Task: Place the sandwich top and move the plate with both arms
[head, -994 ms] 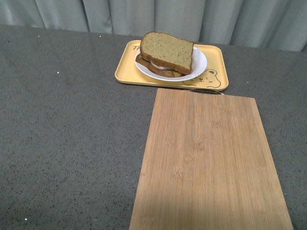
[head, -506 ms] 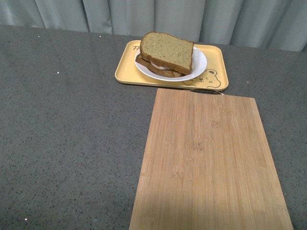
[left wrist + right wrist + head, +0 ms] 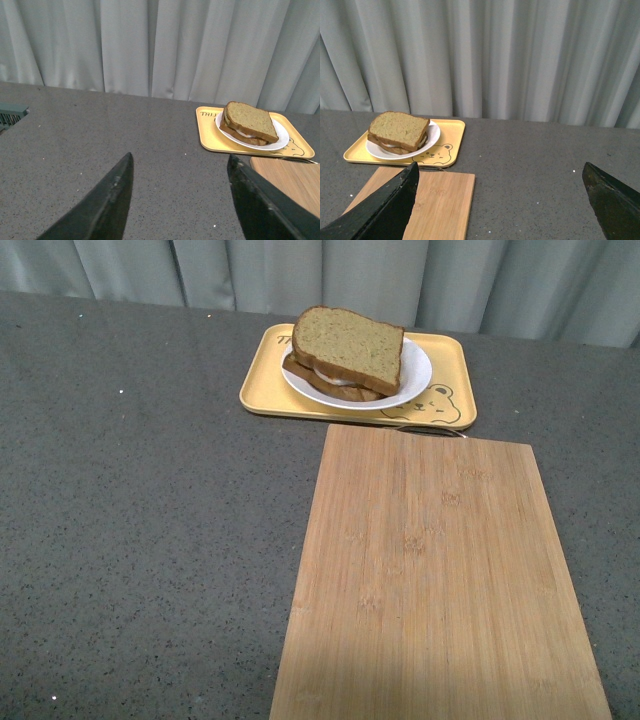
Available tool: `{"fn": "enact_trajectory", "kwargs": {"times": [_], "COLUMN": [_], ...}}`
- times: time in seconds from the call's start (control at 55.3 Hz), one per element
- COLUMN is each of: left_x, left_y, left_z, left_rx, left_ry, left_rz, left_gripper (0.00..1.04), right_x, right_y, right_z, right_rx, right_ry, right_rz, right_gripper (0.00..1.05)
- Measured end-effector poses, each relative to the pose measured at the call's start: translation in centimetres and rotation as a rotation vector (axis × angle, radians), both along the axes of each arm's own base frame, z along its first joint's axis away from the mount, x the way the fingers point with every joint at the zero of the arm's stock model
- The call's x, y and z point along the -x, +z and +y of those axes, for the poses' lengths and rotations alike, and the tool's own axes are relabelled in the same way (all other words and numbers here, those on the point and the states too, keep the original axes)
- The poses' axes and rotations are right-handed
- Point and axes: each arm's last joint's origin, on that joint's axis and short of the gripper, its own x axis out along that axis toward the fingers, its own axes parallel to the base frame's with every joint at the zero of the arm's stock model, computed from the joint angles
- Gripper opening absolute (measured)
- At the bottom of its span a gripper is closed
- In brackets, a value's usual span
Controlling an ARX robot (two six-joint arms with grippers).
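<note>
The sandwich top (image 3: 349,343) lies on the stacked sandwich, slightly askew, on the plate (image 3: 414,370). The plate sits inside the yellow tray (image 3: 262,392) at the far side of the table (image 3: 140,520), just beyond the far edge of the cutting board (image 3: 440,580).

Handling, as a judgement: the bread is light, soft and easily dented, so it should not be squeezed. The plate is rigid, glossy and probably slippery; it looks brittle if dropped. The stack can slide if the plate tilts. Take hold at the rim on two opposite sides, one arm per side, clear of the bread, and keep the plate level.

In the left wrist view, the left gripper (image 3: 180,200) has its jaws spread wide with nothing between them. The plate (image 3: 282,141) lies well ahead of it and off to one side, well apart from the fingers (image 3: 112,200).

In the right wrist view, the right gripper (image 3: 500,200) is likewise spread and empty. The plate (image 3: 434,134) and the tray (image 3: 451,145) lie well ahead, with the cutting board (image 3: 435,200) between them and the jaws.

Neither gripper appears in the front view.
</note>
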Motion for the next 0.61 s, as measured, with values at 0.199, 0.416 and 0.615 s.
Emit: {"fn": "enact_trajectory", "kwargs": {"times": [0.199, 0.416, 0.615], "left_x": [0.0, 0.0, 0.0], "left_y": [0.0, 0.0, 0.0], "left_z": [0.0, 0.0, 0.0], "left_rx": [0.0, 0.0, 0.0], "left_ry": [0.0, 0.0, 0.0], "left_rz": [0.0, 0.0, 0.0], "left_gripper": [0.89, 0.98, 0.98], "right_x": [0.0, 0.0, 0.0], "right_y": [0.0, 0.0, 0.0], "right_z": [0.0, 0.0, 0.0], "right_rx": [0.0, 0.0, 0.0], "right_ry": [0.0, 0.0, 0.0], "right_rz": [0.0, 0.0, 0.0], "right_gripper": [0.95, 0.95, 0.95]}}
